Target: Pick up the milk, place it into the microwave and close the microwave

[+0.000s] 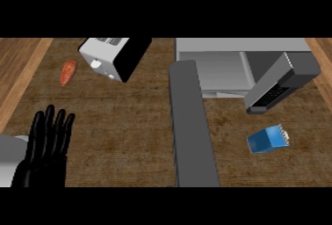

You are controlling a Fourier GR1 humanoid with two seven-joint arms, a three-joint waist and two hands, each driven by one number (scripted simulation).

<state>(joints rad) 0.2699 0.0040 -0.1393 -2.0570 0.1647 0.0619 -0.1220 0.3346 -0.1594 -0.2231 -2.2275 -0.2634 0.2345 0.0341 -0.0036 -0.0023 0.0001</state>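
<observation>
Far to the right of the left hand [45,145], past the grey door [191,132] that is apparently swinging out from the microwave [220,74], the milk [267,139] is lying on the counter [130,123], untouched. Left hand is resting open, fingers straight, holding nothing. Right hand is not showing. Judging so: pick-up, placing and closing are all waiting.

The microwave [214,70] is cropped by the upper edge, its door [193,132] and the left hand [44,145] by the lower.
</observation>
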